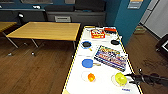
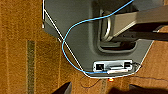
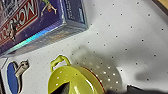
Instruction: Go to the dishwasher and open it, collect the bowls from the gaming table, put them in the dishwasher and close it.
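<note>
Gripper state first: the left gripper [image 2: 100,88] shows in the left wrist view as two dark tips spread well apart over brown wooden floor [image 2: 22,50], beside the robot's grey base with its blue cable [image 2: 65,45], so it is released and grasps nothing. Going left to right in the head view, a yellow-wood-topped table [image 1: 45,30] stands on the dark wooden floor, just beside the long white gaming table [image 1: 105,75], the surface that carries the task's things. On its left half, from far to near, lie a black bowl on a blue plate [image 1: 86,44], a blue round paddle [image 1: 87,63] and a small orange ball on a clear plate [image 1: 91,77]. Farther right lie a red and yellow box [image 1: 97,33] at the far end, a flat purple Monopoly board-game box [image 1: 110,58] in the middle, and a second black bowl [image 1: 115,42] near the right edge. At the near right sits a yellow-green perforated colander with a loop handle [image 1: 121,79]. The right gripper [image 1: 132,78] comes in from the picture's right at the surface's edge, just beside the colander; whether it is released or clenched I cannot tell. In the right wrist view the colander [image 3: 72,80] lies close below the game box [image 3: 37,22] on the speckled white top.
</note>
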Robot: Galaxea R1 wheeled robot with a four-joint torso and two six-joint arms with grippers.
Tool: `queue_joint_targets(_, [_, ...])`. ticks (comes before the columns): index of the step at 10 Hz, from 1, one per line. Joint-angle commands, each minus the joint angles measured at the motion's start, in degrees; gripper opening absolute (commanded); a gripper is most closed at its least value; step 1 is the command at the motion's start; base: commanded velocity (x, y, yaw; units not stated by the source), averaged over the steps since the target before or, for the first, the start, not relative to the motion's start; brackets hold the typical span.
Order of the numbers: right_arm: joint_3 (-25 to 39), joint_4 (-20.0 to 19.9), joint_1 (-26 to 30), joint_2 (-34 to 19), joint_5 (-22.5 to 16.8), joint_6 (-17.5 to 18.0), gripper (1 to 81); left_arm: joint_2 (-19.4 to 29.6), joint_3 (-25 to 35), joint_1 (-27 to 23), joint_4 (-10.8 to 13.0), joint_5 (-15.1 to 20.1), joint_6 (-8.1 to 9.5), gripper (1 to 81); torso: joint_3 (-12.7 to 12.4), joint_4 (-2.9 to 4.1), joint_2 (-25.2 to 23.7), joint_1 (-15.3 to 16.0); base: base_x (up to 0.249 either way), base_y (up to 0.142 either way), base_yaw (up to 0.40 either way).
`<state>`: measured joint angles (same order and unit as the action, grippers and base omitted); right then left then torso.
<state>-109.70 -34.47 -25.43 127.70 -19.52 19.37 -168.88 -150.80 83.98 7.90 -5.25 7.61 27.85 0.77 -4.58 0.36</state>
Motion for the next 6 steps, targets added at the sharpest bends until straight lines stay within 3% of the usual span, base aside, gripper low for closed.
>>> queue_joint_targets(1, [3.19,-0.68,6.04,-1.45,-2.19,0.14,81.1,0.38,0.06,0.27,-0.43,4.29,0.13,81.1,0.00,0.00,0.00,0.00,0.000,0.000,0.000])
queue_joint_targets(6, [1.08,-0.86,5.07,2.94,-0.70,0.14,81.1,0.64,0.06,0.62,-1.22,4.29,0.13,81.1,0.02,0.00,0.02,0.02,0.000,0.000,0.000])
